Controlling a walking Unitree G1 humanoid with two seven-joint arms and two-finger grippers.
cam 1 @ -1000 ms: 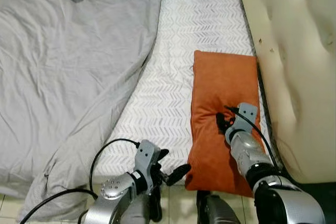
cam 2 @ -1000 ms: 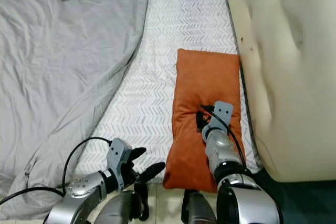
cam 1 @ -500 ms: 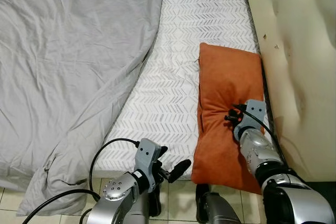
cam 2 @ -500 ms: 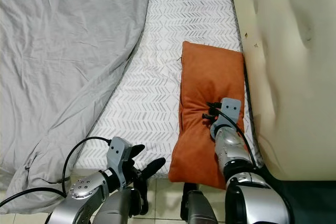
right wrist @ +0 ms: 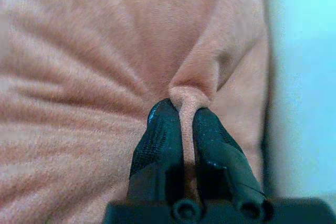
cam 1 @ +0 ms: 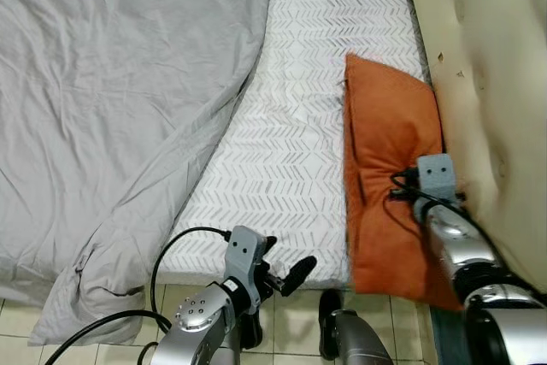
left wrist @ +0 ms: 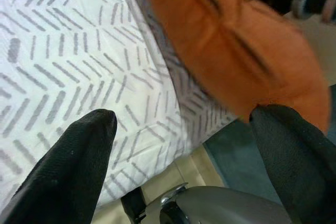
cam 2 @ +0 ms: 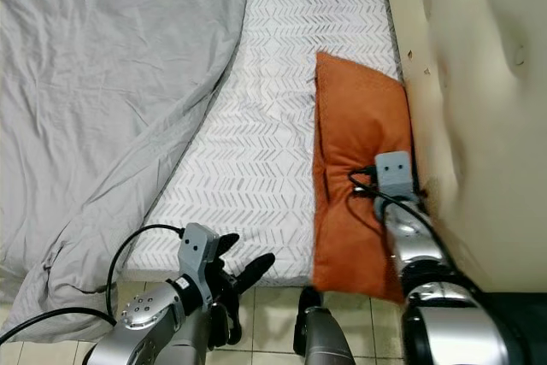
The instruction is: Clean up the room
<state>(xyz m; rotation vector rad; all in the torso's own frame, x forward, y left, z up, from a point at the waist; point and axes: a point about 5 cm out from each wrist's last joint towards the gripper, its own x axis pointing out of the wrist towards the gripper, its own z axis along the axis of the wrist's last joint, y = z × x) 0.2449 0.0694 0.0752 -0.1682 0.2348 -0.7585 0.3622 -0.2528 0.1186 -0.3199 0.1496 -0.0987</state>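
Two grippers, nearest first: left gripper (cam 1: 286, 275), fingers spread and empty, raised over the near mattress edge; right gripper (right wrist: 181, 124), pinched on a fold of one rust-orange velvet cushion (cam 1: 389, 168). Cushion lies on the white chevron-patterned mattress (cam 1: 291, 126) at right, long axis near-to-far, against one cream tufted headboard (cam 1: 496, 83). One grey rumpled duvet (cam 1: 111, 108) lies far left.

You have no readable text, labels, brands, numbers or signs in any view. The sheet (cam 1: 316, 117) carries only a grey chevron print, not lettering.
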